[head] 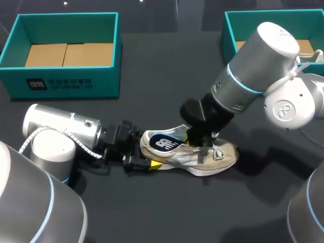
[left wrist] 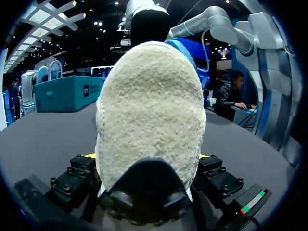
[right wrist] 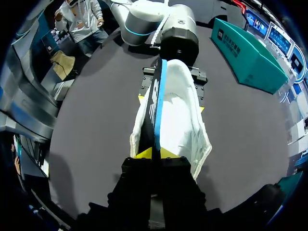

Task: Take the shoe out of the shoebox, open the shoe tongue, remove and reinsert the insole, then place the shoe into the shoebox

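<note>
Two claws share one shoe (head: 202, 159). It sits on the dark table (head: 167, 212), out of the box, with its heel pointing at my left arm.

The left claw (head: 139, 152) pinches the heel from both sides. I think it does this so the shoe cannot slide while the other arm works.

The right claw (right wrist: 156, 154) is closed almost all the way, because it grips a thin thing: the front end of the insole (right wrist: 158, 110). The insole stands on its edge in the mouth of the shoe. Its back end is down by the heel and its front end is up over the laces. I cannot tell if it is going in or coming out.

The shoe is cream and grey, with a fuzzy heel and loose white laces. The insole is dark blue with a bright blue edge.

One open teal box (head: 66, 81) waits well apart, at the far left.
</note>
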